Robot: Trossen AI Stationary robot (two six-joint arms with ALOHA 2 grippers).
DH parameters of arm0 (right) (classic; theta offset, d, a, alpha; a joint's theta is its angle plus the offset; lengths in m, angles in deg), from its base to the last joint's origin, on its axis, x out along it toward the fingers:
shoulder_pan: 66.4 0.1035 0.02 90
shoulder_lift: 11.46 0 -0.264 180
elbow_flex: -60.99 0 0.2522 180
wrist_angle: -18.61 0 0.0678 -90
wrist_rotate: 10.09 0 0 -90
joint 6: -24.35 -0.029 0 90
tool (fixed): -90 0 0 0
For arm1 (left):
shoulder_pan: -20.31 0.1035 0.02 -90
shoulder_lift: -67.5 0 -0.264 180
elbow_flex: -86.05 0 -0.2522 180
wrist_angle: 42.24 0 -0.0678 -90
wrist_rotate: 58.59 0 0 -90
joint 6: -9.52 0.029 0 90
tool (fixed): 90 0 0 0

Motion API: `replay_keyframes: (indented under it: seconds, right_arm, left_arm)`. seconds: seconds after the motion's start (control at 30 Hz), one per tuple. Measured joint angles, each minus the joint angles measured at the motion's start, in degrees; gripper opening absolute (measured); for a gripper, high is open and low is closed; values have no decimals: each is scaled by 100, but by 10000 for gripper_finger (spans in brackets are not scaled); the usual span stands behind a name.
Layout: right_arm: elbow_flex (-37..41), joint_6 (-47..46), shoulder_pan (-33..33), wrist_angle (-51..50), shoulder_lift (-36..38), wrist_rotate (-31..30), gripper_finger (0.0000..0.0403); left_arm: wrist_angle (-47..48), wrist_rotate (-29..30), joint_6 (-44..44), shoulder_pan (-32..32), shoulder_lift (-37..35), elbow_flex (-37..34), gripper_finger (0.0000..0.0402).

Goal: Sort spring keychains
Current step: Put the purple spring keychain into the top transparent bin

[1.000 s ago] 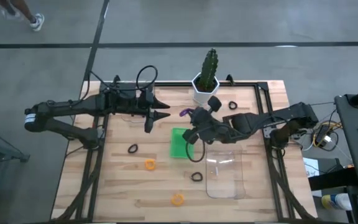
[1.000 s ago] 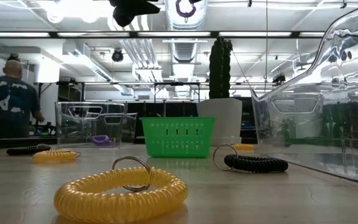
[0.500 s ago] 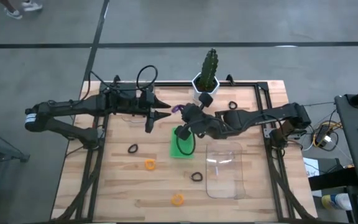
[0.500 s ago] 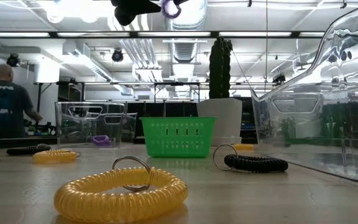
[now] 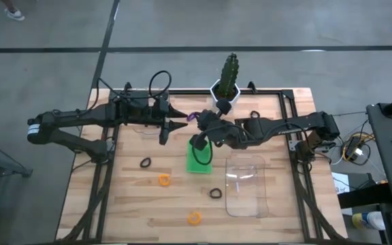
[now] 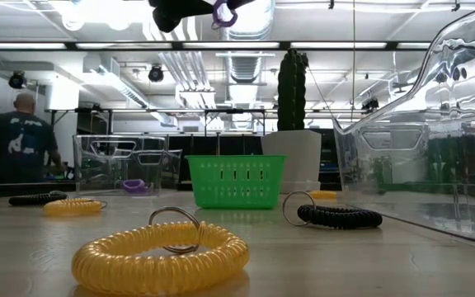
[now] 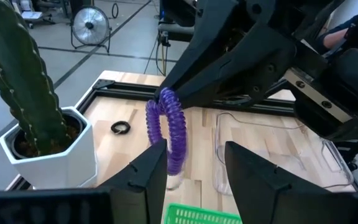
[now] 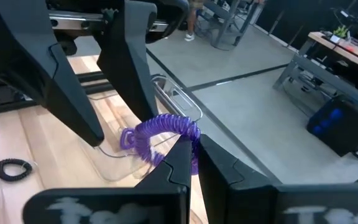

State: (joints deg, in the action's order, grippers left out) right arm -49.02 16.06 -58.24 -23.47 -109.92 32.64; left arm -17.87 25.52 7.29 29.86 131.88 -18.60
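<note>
We see a cactus [image 5: 231,70] in a white pot [image 5: 221,92] at the table's [image 5: 128,204] twelve o'clock edge, a green basket [image 5: 197,162] at its centre, a clear tray [image 5: 245,190] toward four o'clock, and a person [image 6: 17,148] standing beyond.

A yellow coil [image 6: 162,257] lies at the lower centre, and a black coil [image 6: 337,217] right of centre. A green basket [image 6: 235,181] stands mid-frame before a cactus [image 6: 291,79]. At the top edge a dark gripper [image 6: 195,10] shows beside a purple coil [image 6: 223,11]. A person [image 6: 19,147] stands far left.
</note>
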Motion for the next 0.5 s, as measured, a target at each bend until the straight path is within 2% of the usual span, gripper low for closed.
replay_keyframes:
  seconds: [0.2, 0.5]
  right_arm:
    - [7, 95, -53, 156, -2, 278, 13]
    - [13, 131, -72, 179, -2, 282, 13]
  left_arm:
    - [-224, 0, 11, 0, 2, 0, 153]
    - [-254, 204, -64, 0, 2, 0, 153]
